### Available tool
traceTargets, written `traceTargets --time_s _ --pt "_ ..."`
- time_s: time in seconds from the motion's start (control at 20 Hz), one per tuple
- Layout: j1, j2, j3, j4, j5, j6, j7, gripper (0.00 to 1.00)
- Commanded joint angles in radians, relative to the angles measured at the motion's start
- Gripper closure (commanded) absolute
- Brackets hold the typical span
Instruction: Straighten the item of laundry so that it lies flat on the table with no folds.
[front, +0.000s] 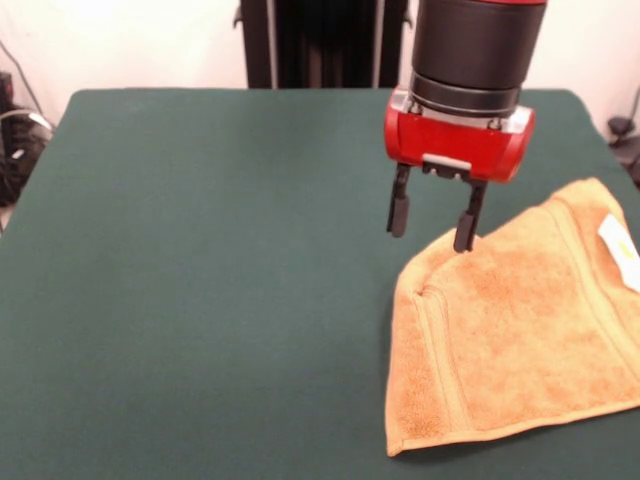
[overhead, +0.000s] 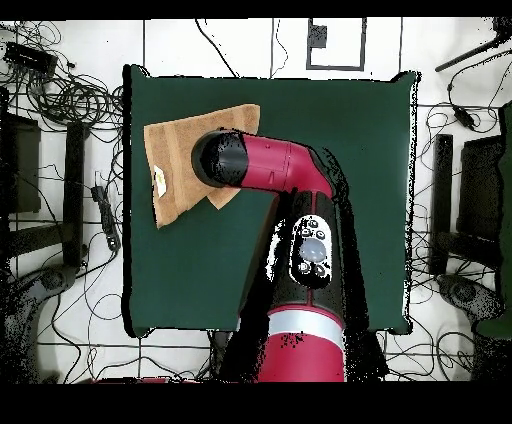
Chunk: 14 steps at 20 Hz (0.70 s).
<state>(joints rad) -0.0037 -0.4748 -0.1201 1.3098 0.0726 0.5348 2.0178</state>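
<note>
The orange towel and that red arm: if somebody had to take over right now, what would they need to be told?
Gripper: open, holding nothing, both fingertips well above the towel.
Towel: near one side edge of the table, partly running out of the front view; white label showing.
Done: nothing clearly; the towel looks folded over into a rough triangle.
Left: grasp a corner, pull the fold open, lay it flat.

Towel (front: 520, 340) cut off by the front view's right edge, with its white label (front: 620, 250) only partly shown and the print too small to read. From overhead, towel's middle covered by the arm (overhead: 265, 165); end effector (front: 434, 228) hidden beneath it there. Near edge of the desk (front: 200, 300) cropped at the front view's bottom.
</note>
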Motion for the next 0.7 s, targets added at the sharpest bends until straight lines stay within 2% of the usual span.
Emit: traceTargets --time_s 0.05,0.7 --pt "0.011 0.018 0.096 0.16 -0.029 -0.068 0.085 0.0" --pt "0.018 0.043 0.087 0.167 -0.053 -0.127 0.102 0.0"
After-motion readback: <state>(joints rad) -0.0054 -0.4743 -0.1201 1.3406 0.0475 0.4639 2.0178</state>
